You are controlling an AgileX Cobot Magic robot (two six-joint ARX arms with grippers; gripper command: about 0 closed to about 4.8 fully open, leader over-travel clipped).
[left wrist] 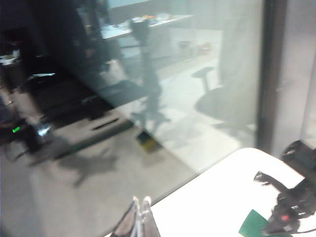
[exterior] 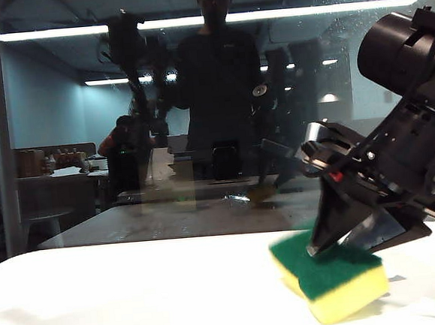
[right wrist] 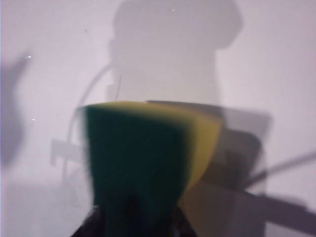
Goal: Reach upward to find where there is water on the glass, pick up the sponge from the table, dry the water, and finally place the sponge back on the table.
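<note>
The sponge (exterior: 334, 280) is yellow with a dark green top; beneath it, the worktop (exterior: 138, 297) is plain white.

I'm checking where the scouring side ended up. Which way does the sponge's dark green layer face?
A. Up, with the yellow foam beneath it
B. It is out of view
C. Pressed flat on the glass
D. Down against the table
A: in the exterior view the sponge lies on the white table green side up, yellow foam below, the right gripper at its top.
</note>
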